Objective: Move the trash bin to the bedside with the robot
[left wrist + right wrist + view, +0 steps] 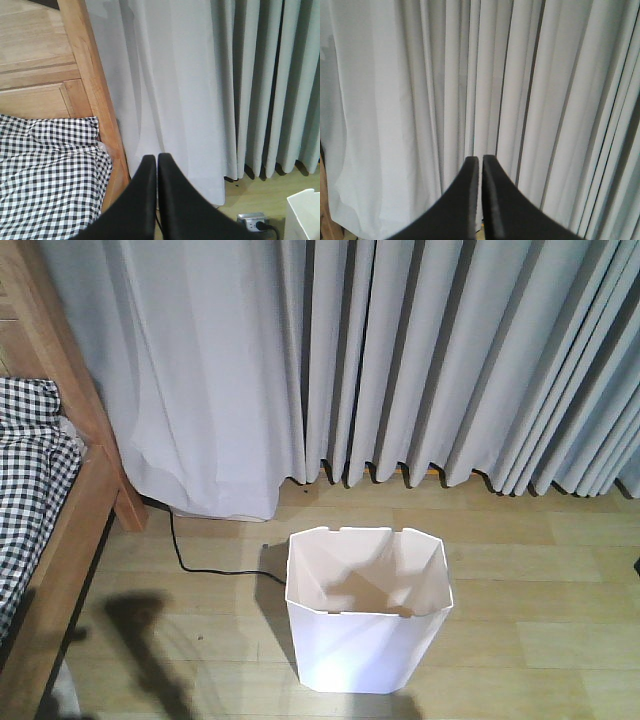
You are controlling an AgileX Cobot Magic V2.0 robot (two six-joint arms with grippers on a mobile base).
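Trash bin (368,610) stands upright on the wood floor (540,620), right of the bed (40,500), apart from it. My left gripper (157,159) and right gripper (480,160) are both closed, holding nothing, facing grey curtains (400,350).

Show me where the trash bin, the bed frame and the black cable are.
trash bin (365,645): exterior front-facing view, front wall.
bed frame (62,540): exterior front-facing view, wooden side rail.
black cable (205,571): exterior front-facing view, stretch lying on the floor.

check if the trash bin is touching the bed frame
Apart. The exterior front-facing view shows bare wood floor and a black cable lying between the trash bin and the bed frame.
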